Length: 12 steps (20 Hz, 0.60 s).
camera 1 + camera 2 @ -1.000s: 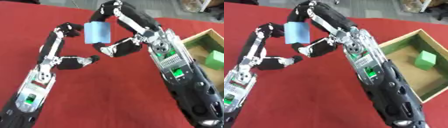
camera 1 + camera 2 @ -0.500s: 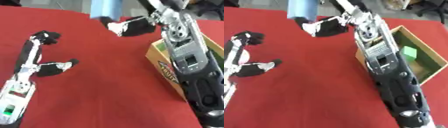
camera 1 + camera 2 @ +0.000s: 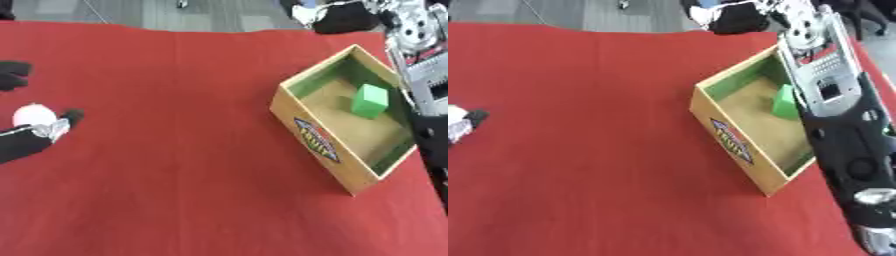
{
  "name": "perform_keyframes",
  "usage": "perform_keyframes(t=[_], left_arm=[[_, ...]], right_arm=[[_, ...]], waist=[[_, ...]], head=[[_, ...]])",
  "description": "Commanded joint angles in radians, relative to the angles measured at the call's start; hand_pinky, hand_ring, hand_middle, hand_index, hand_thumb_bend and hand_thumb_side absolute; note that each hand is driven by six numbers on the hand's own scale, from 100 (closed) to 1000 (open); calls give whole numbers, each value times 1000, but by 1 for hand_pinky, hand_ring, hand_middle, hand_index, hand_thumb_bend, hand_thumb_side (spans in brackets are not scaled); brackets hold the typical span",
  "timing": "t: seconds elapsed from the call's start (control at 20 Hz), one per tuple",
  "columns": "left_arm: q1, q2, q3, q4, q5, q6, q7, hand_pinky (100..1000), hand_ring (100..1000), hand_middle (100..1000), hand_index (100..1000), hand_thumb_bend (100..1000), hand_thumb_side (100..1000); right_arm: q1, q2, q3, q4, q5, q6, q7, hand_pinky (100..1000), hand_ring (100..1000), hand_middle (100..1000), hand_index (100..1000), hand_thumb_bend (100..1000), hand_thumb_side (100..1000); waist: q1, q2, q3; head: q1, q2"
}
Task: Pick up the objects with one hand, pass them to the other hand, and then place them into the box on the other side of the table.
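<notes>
At the far right corner of the table, beyond the box [image 3: 319,142], my right hand [image 3: 343,19] hangs at the upper edge of the view. Only its silver wrist and part of its dark fingers show, so I cannot tell if it is closed on something or not. A small patch of blue [image 3: 707,3] shows beside it at the very top; this may be the object I must place, but too little of it is visible to be sure. My left hand [image 3: 24,136] is at the left edge, spread apart and holding nothing, well apart from the box.

The box stands askew on the right side of the table, and one green block [image 3: 369,100] lies already inside it, near the far wall.

I judge that the main danger is where the release happens. My right hand is not above the opening but past the far corner. If it lets go there, the object can fall on the cloth or off the table edge. My right forearm [image 3: 837,115] also crosses over the right side of the box, so in coming down it may push the wall and turn the box. A drop from high up could also make the object bounce out or hit the green block.

The table [image 3: 175,165] is covered with a flat red cloth. Behind its far edge there is a grey floor [image 3: 131,12].
</notes>
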Motion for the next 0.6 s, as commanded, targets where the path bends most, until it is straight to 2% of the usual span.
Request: perform_keyframes(t=[0.05,0.35,0.6], left_arm=[[-4,38,28,-33,4,9,21,731,651,640,731,690,242],[-4,53,44,-45,5,18,36,732,652,642,732,690,244],[-7,62,56,-50,7,24,48,733,653,643,733,688,245]], right_arm=[[3,-71,-30,17,-19,4,-6,752,668,356,525,349,100],[64,-134,-41,65,-13,-13,-5,752,668,360,525,358,100],[117,-178,-36,105,28,-44,3,754,669,375,533,367,100]], waist=[[15,-2,1],[15,-2,5],[17,-2,9]], head=[[-19,-12],[-45,-26],[-54,-35]])
